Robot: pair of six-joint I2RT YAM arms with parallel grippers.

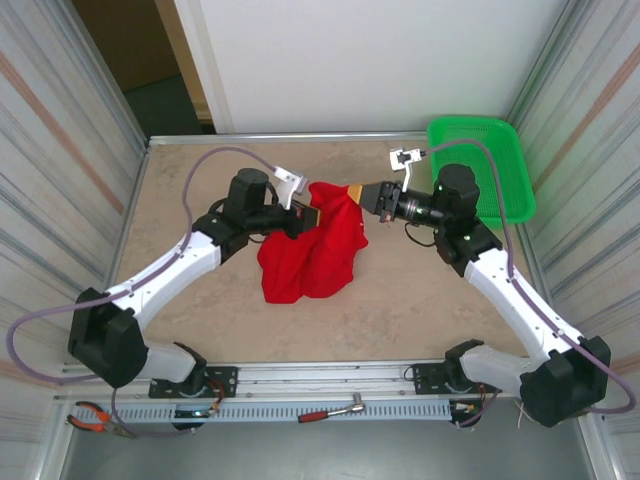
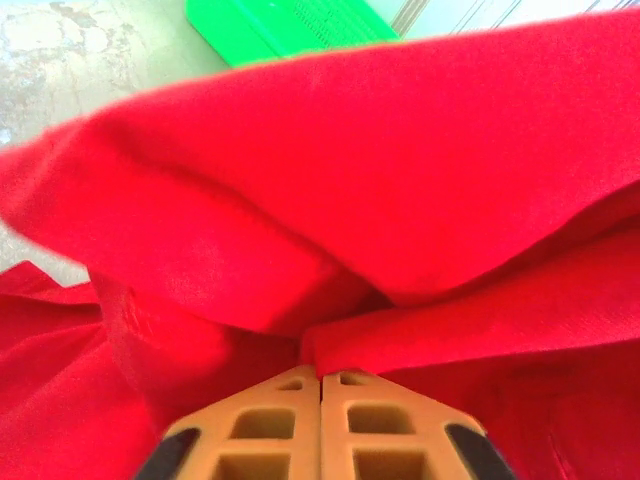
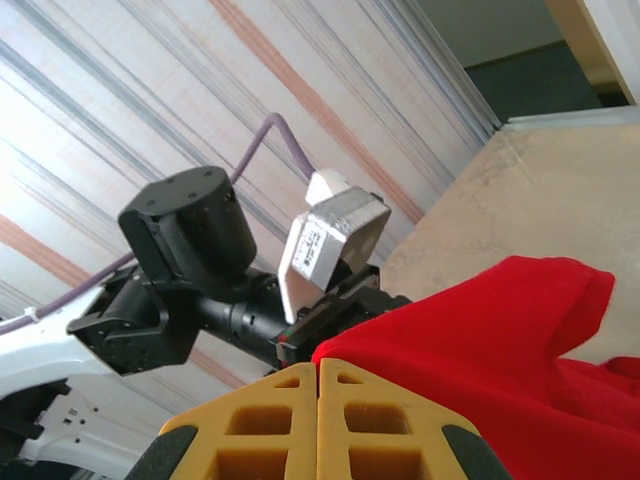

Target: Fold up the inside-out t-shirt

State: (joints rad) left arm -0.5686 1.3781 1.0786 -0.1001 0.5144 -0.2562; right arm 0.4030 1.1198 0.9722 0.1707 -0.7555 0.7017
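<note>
Holding red t-shirt (image 1: pixel 312 245) bunched over mid-table, away from green basket (image 1: pixel 500 140), L gripper (image 1: pixel 308 213) & R gripper (image 1: pixel 362 193) each pinched shut on its upper edge, R nearer the basket. To fold well, draw grips apart evenly so cloth hangs flat w/o twist.

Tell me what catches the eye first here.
A bright red t-shirt hangs bunched over the middle of the table, pinched at its top by the left gripper and the right gripper, both shut. A green basket sits at the far right corner.
</note>
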